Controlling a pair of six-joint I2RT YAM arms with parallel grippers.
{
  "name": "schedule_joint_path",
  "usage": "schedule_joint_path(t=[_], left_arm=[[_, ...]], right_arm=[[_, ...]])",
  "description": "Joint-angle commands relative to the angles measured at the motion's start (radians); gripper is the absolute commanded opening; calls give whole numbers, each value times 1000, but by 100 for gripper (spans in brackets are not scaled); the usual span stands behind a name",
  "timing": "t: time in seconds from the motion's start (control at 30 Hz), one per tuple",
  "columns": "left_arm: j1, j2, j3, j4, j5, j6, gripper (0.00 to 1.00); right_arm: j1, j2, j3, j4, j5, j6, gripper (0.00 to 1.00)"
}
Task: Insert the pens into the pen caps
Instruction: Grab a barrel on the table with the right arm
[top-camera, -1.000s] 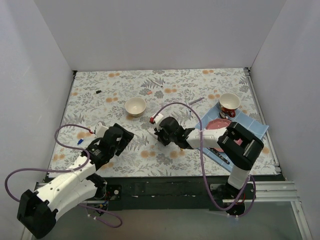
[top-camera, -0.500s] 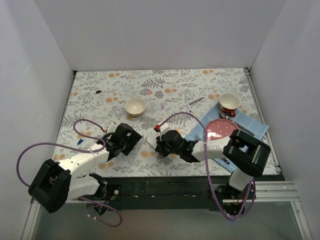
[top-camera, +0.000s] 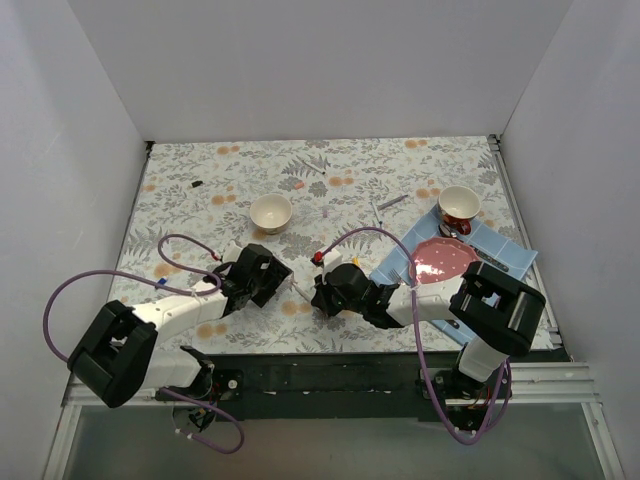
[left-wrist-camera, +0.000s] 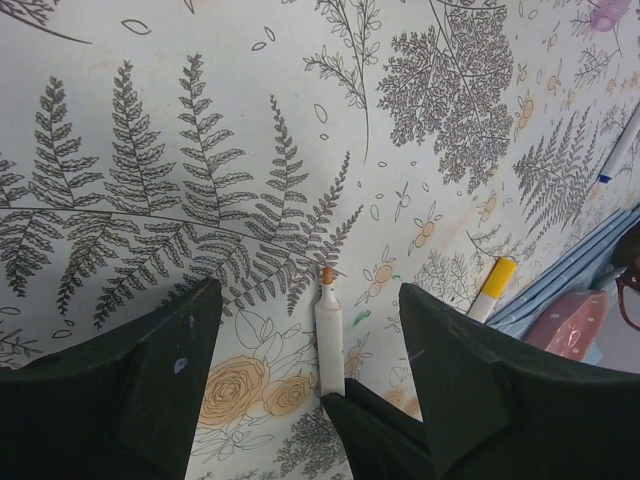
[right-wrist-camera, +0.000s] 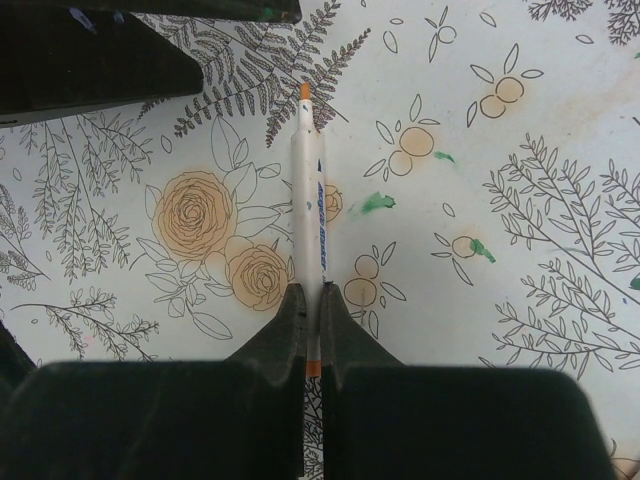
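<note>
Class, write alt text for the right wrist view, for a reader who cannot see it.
The right gripper is shut on a white pen, its orange tip pointing away, over a cloth printed with ferns and orange flowers. Small green marks dot the cloth.

A fern-and-flower printed cloth (top-camera: 250, 170) covered the counter. A cream bowl (top-camera: 271, 212) stood upright left of the middle. Near the right edge lay a blue mat (top-camera: 505, 250), with a red-patterned bowl (top-camera: 459, 205) at its far corner and a pink plate (top-camera: 440, 260) over its left part. Small green smears (right-wrist-camera: 376, 203) marked the cloth.
</note>
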Motion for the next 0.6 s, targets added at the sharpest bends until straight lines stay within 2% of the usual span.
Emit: schedule_joint_path(t=[0.0, 0.57], left_arm=[[-13, 24, 32, 18, 23, -1, 70], [-45, 45, 25, 32, 54, -32, 67]], right_arm=[[11, 20, -12, -99, 8, 9, 1], [12, -33, 25, -93, 17, 26, 1]])
